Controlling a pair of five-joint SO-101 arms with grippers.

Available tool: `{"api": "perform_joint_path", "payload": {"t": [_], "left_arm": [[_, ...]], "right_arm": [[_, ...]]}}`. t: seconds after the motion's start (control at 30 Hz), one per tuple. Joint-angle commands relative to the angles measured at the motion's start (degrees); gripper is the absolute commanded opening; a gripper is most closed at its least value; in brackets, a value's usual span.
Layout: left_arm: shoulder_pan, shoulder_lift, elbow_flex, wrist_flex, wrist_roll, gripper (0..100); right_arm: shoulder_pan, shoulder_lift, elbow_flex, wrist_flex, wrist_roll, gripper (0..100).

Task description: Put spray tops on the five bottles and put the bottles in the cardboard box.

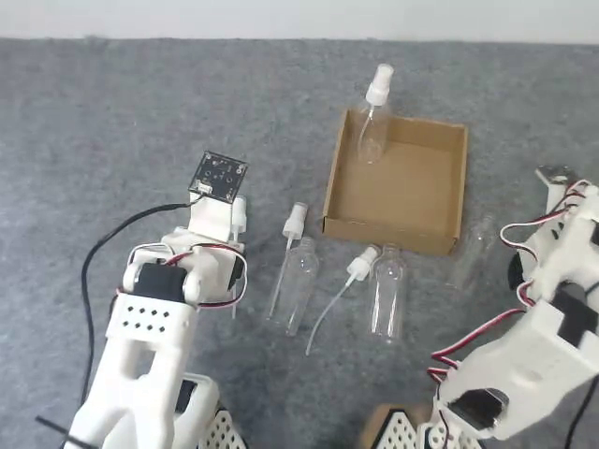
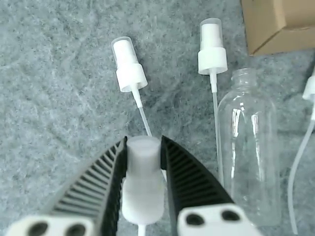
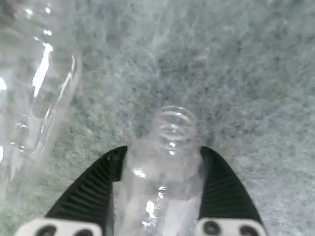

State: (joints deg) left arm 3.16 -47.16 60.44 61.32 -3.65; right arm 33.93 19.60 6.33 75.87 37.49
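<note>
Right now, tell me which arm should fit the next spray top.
Left. The left tool is shut on a spray top; the right tool holds an uncapped bottle, its neck open.

Fuzzy matt grey felt-like cloth surface (image 1: pixel 112 112), plain matt brown cardboard box (image 1: pixel 384 232), clear glossy smooth plastic bottle (image 3: pixel 165 189), smooth white plastic spray top (image 2: pixel 142 196), ribbed matt black plastic fingers (image 2: pixel 101 182) on left gripper (image 2: pixel 143 143) and right gripper (image 3: pixel 162 153), white matt plastic arm shells (image 1: pixel 150 323).

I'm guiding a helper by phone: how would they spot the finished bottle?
Find the cardboard box on the grey table. The bottle stands in its far left corner. Unlike the open bottles lying in front, it wears a white spray top.
</note>
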Motion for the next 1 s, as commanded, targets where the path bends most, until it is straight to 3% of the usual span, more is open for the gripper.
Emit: {"api": "perform_joint_path", "payload": {"t": [0.0,0.27,0.4,0.53,0.73,0.97], "left_arm": [[0.09,-1.76,-0.22,-1.05,-0.26,2],[-1.49,-2.29,-4.35,-0.70,0.09,2],[-6.77,-2.29,-10.24,0.53,0.00,2],[-11.08,-2.29,-19.47,4.66,-0.09,2],[-14.86,-2.29,-38.64,13.19,0.44,2],[-16.00,-2.29,-54.99,18.11,7.82,2]], "right_arm": [[0.22,-4.26,-5.63,2.24,-0.70,3.1],[-9.01,-24.40,-7.30,9.19,-7.65,0.9],[-19.38,-38.73,-3.08,9.71,-13.01,0.9],[-34.77,-50.42,2.02,8.75,-18.99,0.8],[-58.15,-57.01,8.35,0.92,-27.08,0.6],[-74.77,-57.63,20.57,-18.24,-29.01,0.6]]}}
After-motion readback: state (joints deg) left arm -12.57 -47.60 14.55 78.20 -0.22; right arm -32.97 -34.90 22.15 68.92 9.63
